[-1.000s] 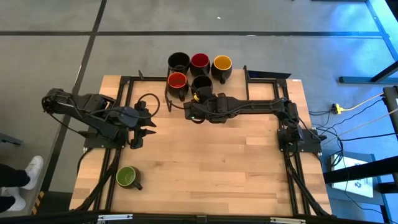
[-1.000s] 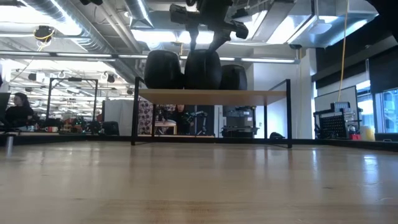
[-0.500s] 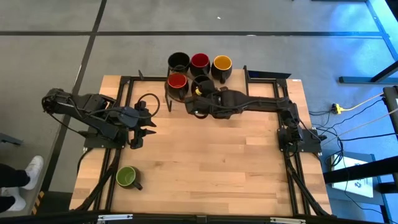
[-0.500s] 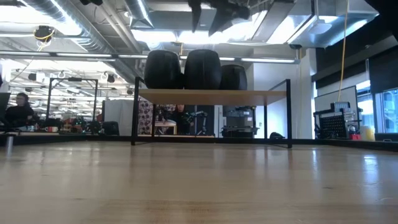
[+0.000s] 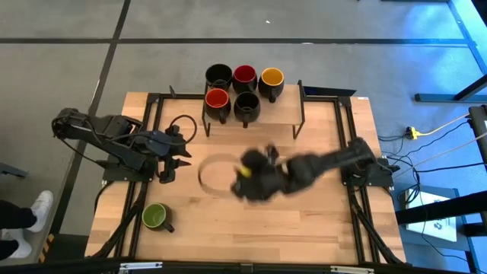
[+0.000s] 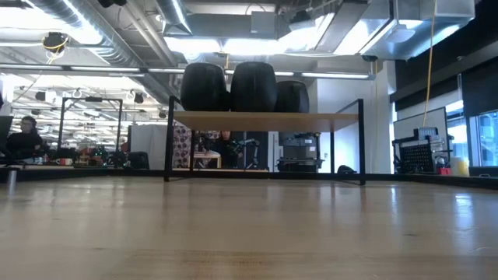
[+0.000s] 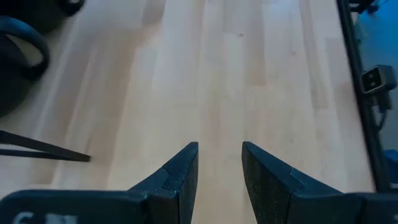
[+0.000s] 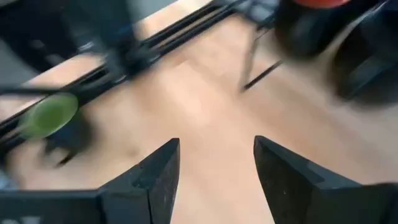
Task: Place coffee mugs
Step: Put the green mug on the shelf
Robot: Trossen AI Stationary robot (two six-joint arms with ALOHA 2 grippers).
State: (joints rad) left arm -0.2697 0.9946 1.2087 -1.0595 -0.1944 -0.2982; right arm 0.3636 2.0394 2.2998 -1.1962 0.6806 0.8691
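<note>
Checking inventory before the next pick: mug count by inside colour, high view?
Black inside: 2
Dark red inside: 1
Orange-red inside: 1
Yellow inside: 1
Green inside: 1
Total: 6 mugs

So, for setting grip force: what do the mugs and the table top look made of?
Coffee mugs: likely glazed ceramic; glossy dark outsides, coloured insides such as the green mug.
Table top: pale wood in joined strips with visible grain, smooth and probably sealed.
</note>
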